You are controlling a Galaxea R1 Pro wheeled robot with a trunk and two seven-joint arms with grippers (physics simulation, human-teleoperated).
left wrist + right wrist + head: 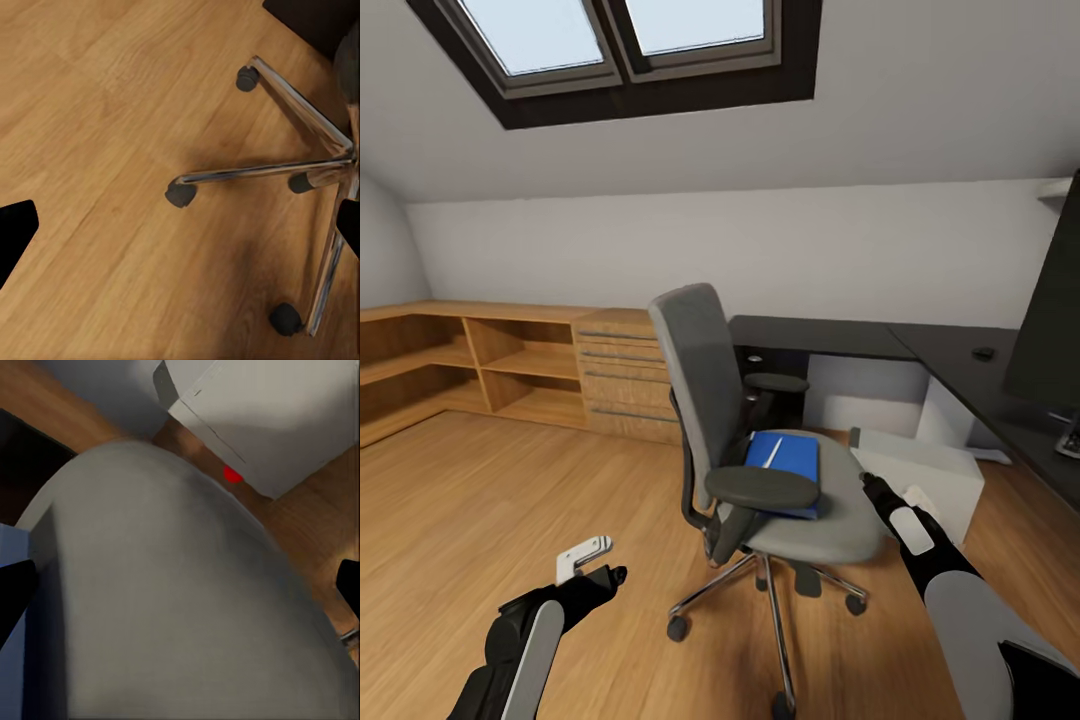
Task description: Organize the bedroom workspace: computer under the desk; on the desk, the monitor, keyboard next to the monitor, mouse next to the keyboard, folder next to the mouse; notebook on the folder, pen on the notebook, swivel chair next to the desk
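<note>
Two grippers flank the swivel chair [760,440] — the right gripper [872,487] hovers spread and empty at the seat's edge, nearer the blue folder [785,462]. The folder's long axis runs alongside the backrest; the left gripper [600,565], also spread and empty, hangs low beside the chair's base.

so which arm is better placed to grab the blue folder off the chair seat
Probably right: the right gripper hovers at the seat edge beside the folder; the left gripper hangs low over the floor, behind the swivel chair.

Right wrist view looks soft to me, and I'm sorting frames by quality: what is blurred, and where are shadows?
Right wrist view: swivel chair seat close and blurred. Left wrist view: sharp, dark shadow on the floor under the chrome base. Head view: even light, faint shadows.
</note>
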